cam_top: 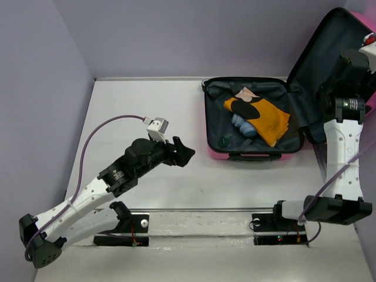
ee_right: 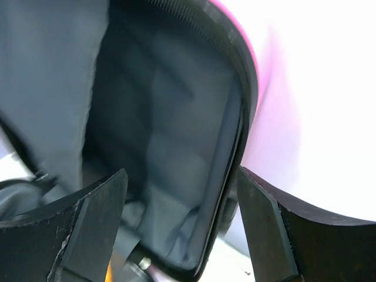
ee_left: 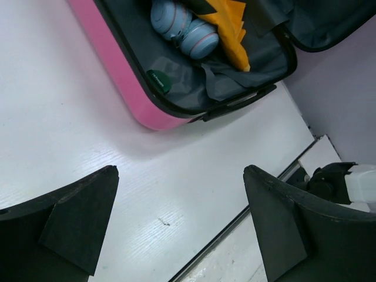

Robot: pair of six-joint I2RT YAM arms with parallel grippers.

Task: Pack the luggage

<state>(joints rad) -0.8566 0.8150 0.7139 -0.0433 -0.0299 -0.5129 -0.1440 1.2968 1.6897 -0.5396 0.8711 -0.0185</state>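
Jaws gape on both arms, left jaws w/ nothing over the desk (cam_top: pixel 164 106), right jaws astride the lid (cam_top: pixel 326 47) rim of the luggage (cam_top: pixel 217 113) (open, desk's far right): pinch firm & close slow.

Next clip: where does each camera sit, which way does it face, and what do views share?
Top external: above and behind the bases, looking down at the table, left arm, right arm and open luggage.
Left wrist: on the left arm, looking past the open left gripper at the luggage's near edge, blue balls and orange cloth.
Right wrist: on the right arm, close on the raised lid, its rim between the open right gripper.
Shared: top and left wrist show balls and cloth.
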